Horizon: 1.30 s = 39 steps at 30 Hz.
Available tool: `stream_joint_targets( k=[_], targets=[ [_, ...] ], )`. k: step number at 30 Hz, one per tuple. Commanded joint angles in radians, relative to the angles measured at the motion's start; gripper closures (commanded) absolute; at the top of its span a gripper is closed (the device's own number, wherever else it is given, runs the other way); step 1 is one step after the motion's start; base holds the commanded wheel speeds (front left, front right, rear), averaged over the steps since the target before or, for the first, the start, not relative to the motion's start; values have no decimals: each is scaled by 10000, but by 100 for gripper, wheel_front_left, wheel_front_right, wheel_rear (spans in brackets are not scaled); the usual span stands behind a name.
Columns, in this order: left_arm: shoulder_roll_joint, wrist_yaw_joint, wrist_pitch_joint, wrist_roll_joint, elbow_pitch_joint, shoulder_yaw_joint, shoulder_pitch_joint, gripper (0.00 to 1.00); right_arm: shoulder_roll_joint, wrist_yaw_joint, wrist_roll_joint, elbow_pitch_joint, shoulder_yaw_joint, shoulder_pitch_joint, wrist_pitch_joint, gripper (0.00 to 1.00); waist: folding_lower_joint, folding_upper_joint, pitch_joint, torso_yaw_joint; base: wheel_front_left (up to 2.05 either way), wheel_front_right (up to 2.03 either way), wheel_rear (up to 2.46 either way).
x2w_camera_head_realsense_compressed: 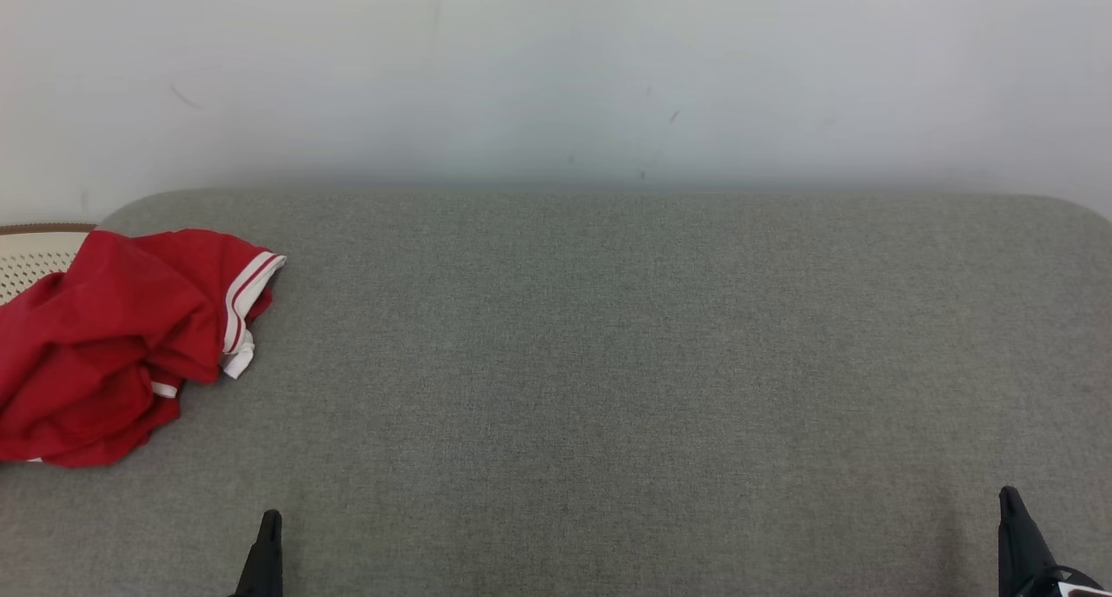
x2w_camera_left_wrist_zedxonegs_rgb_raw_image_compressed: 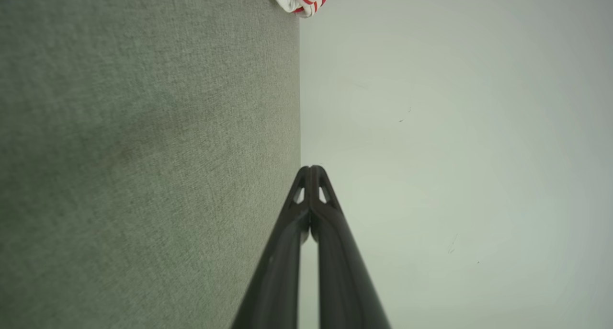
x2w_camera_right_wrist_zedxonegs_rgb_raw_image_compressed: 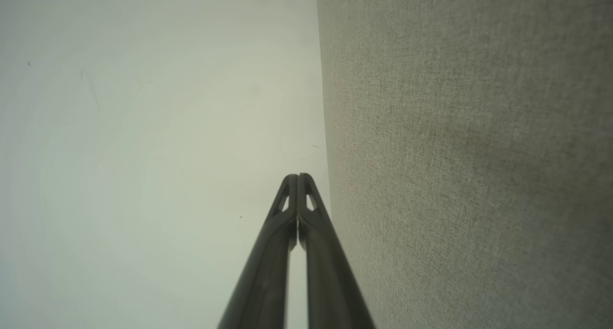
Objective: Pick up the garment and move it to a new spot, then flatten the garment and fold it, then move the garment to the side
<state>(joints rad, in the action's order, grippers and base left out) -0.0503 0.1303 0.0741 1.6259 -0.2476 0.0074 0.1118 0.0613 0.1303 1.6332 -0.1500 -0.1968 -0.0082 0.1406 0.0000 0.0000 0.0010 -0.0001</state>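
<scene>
Sitting crumpled at the far left of the grey surface [x2w_camera_head_realsense_compressed: 608,362]: the garment [x2w_camera_head_realsense_compressed: 104,345], red with white striped trim on the cuffs, bunched in a heap, its left part cut off by the head view's edge. Behind it at the surface's left end, a cream perforated panel [x2w_camera_head_realsense_compressed: 35,258] with a brown rim, partly covered by the red cloth; can't tell what it is. Grey surface runs flat back to a pale wall [x2w_camera_head_realsense_compressed: 556,76]. Near edge, lower left: the left gripper [x2w_camera_head_realsense_compressed: 271,527], well apart from the garment, fingers pressed together, nothing held; its wrist view shows the tips touching, plus a bit of the garment's red-and-white trim at the top edge. Lower right: the right gripper [x2w_camera_head_realsense_compressed: 1009,506], farther still from the garment, likewise closed tight and empty, tips meeting in its wrist view.
</scene>
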Motion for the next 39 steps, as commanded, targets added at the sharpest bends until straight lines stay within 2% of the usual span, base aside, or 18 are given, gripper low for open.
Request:
stream_joint_targets(
  k=[1, 38, 39],
  targets=[
    [13, 35, 13, -35, -2, 21, 65, 100, -23, 8, -37, -21, -16, -27, 11, 100, 0, 0, 0, 0, 0, 0, 0],
    [0, -2, -8, 0, -15, -3, -5, 100, -27, 0, -34, -14, -17, 2, 4, 100, 0, 0, 0, 0, 0, 0, 0],
    [4, -4, -6, 1, -83, -12, -63, 0, -40, 0, -31, -96, -11, 27, 0, 0, 0, 0, 0, 0, 0, 0, 0]
  ],
)
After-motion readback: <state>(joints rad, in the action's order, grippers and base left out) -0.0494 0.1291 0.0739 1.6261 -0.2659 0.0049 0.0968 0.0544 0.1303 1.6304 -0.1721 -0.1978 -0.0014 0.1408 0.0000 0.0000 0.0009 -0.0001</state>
